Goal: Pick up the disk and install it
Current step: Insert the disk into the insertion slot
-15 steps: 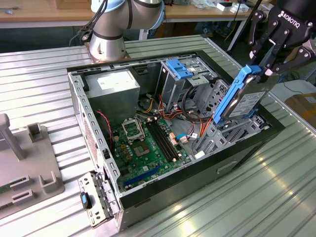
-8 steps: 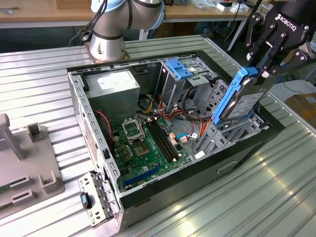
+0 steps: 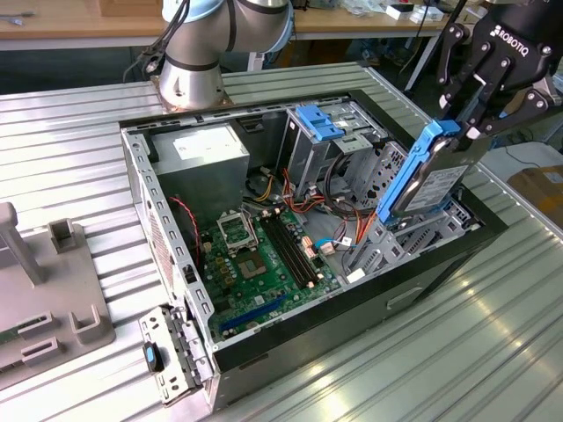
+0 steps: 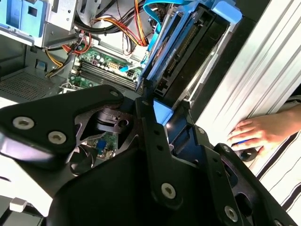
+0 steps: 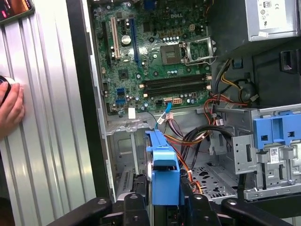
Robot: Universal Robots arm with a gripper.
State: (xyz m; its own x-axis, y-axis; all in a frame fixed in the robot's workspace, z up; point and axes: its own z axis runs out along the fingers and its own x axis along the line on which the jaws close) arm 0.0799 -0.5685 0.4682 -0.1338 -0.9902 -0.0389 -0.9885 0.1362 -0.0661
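Gripper (image 3: 459, 132): fingers pinching the blue top end of the disk (image 3: 431, 189).
Disk: steeply tilted on edge over the drive cage (image 3: 374, 237), at the end of the computer case (image 3: 167, 229) toward the exterior view's right. I cannot tell whether its lower end touches the cage.
Exterior view: the open case lies on the ribbed metal worktop (image 3: 422, 352), motherboard (image 3: 264, 264) exposed.
Second wrist view: the disk's (image 4: 188, 47) dark connector side.
First wrist view: the blue frame edge-on (image 5: 164, 174); the fixed blue bracket (image 5: 277, 132) well apart from it.
Both wrist views: a person's hand (image 4: 256, 134) (image 5: 10, 108) resting on the worktop beside the case.
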